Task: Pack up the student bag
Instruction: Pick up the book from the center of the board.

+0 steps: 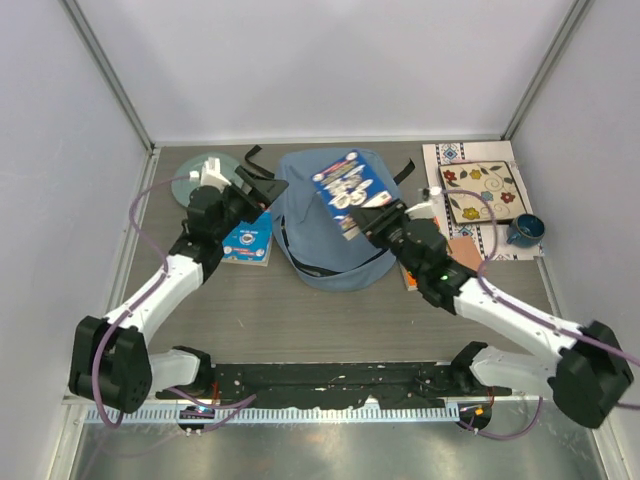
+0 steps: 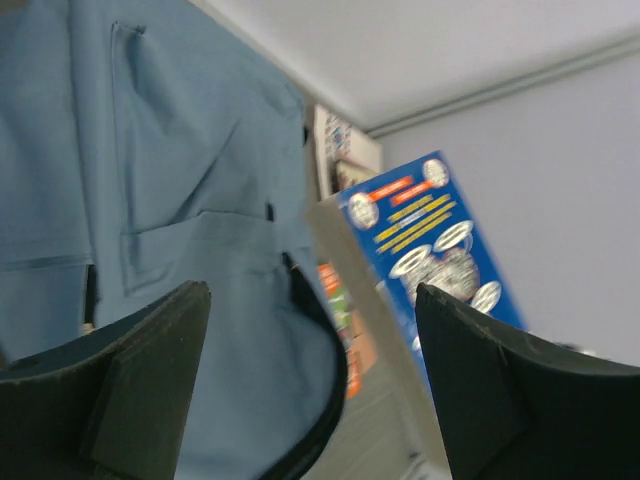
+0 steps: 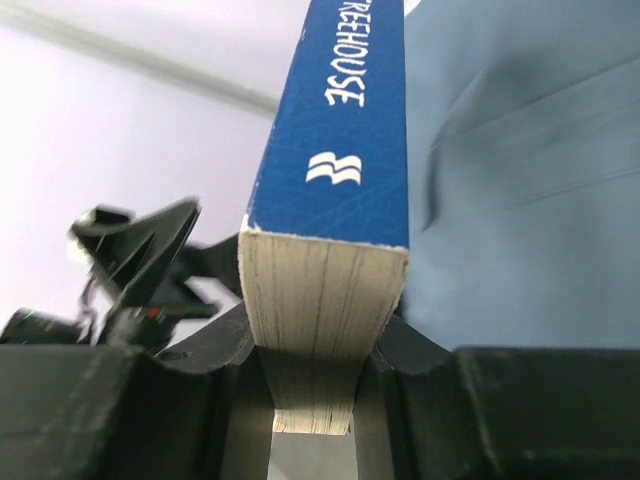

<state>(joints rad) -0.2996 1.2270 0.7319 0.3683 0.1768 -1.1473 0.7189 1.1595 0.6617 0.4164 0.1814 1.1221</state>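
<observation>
The student bag point(image 1: 330, 250) lay at the middle of the table, nearer its far edge. The right wrist view alone showed how the right gripper point(image 3: 320, 345) clamped the page edge of a blue book point(image 3: 340, 130). In the left wrist view the left gripper point(image 2: 310, 300) stood wide apart beside the bag, grasping nothing.

I've got a patterned placemat point(image 1: 437, 160) on my feed. A floral tile point(image 1: 482, 190) lies on it, and a blue mug point(image 1: 524, 231) sits at its near right corner. Left of the mat a blue paperback point(image 1: 348, 183) tilts. Farther left lie a small blue-and-white book point(image 1: 247, 242) and a pale green disc point(image 1: 190, 182).
</observation>
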